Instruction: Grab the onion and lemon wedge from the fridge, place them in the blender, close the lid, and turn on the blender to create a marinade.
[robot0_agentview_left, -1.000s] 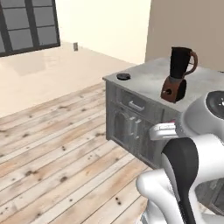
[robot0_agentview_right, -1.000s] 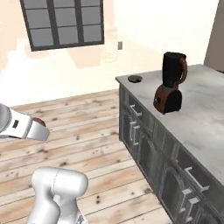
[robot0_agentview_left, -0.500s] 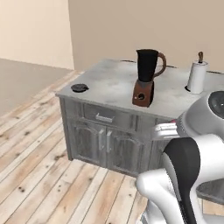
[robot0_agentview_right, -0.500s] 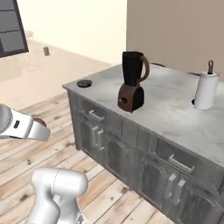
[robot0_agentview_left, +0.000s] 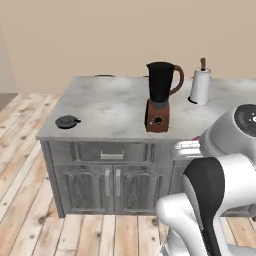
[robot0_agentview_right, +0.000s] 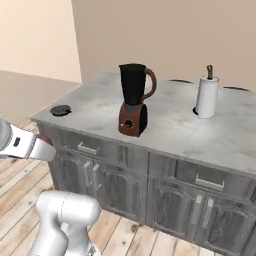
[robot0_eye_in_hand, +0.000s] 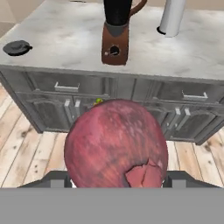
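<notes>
The reddish-maroon onion (robot0_eye_in_hand: 116, 146) sits large between the fingers of my gripper (robot0_eye_in_hand: 116, 178), which is shut on it in front of the island cabinets. A sliver of the onion (robot0_agentview_right: 48, 148) shows at the end of my hand at the left. A tiny yellow bit, the lemon wedge (robot0_eye_in_hand: 99, 101), peeks over the onion's top edge; how it is held I cannot tell. The blender (robot0_agentview_left: 160, 97) (robot0_agentview_right: 134, 102) (robot0_eye_in_hand: 116, 35) stands upright on the counter with its jug top uncovered. Its lid (robot0_agentview_left: 66, 121) (robot0_agentview_right: 60, 110) (robot0_eye_in_hand: 16, 47) lies flat near the counter's left corner. The fridge is out of view.
A grey island counter (robot0_agentview_left: 105, 107) with drawers and cabinet doors (robot0_agentview_right: 125, 190) stands ahead of me. A white paper towel roll (robot0_agentview_left: 200, 85) (robot0_agentview_right: 207, 95) stands right of the blender. Wooden floor (robot0_agentview_left: 30, 215) stretches in front of and left of the island.
The whole picture has swung: the base has moved round, and the island now faces me squarely and closer. The onion stays in my gripper.
</notes>
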